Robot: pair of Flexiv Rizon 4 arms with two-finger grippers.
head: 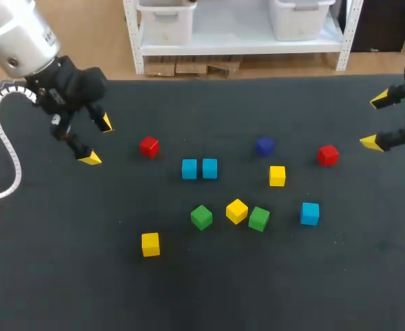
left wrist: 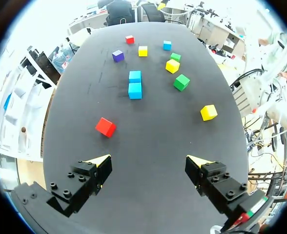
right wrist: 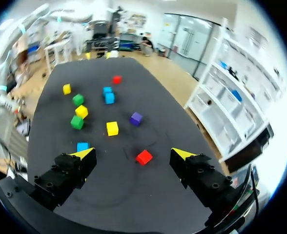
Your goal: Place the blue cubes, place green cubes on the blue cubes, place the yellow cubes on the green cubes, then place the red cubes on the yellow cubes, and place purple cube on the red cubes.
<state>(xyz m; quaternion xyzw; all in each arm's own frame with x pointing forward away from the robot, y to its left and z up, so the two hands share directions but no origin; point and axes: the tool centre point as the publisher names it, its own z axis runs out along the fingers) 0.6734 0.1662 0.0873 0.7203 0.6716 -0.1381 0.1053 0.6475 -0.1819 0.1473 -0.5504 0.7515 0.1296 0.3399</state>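
Fingers on both arms stand wide apart with nothing between them: the left fingers (head: 90,158) hang over the left side of the table (head: 65,276) near a red cube (head: 149,146), the right fingers (head: 371,143) at the far right edge just beyond the other red cube (head: 328,155). Two blue cubes (head: 189,169) already sit side by side, touching or nearly so, in the middle of the table; the third blue cube (head: 310,213) lies apart toward the right, near a green cube (head: 259,218). The base row looks to be the step in hand, so the right arm is the natural one to fetch that lone cube. It should come straight down with fingers across two flat faces, keeping clear of the green neighbour, then set it flush against the pair, edges lined up, since every later layer rests on this row.
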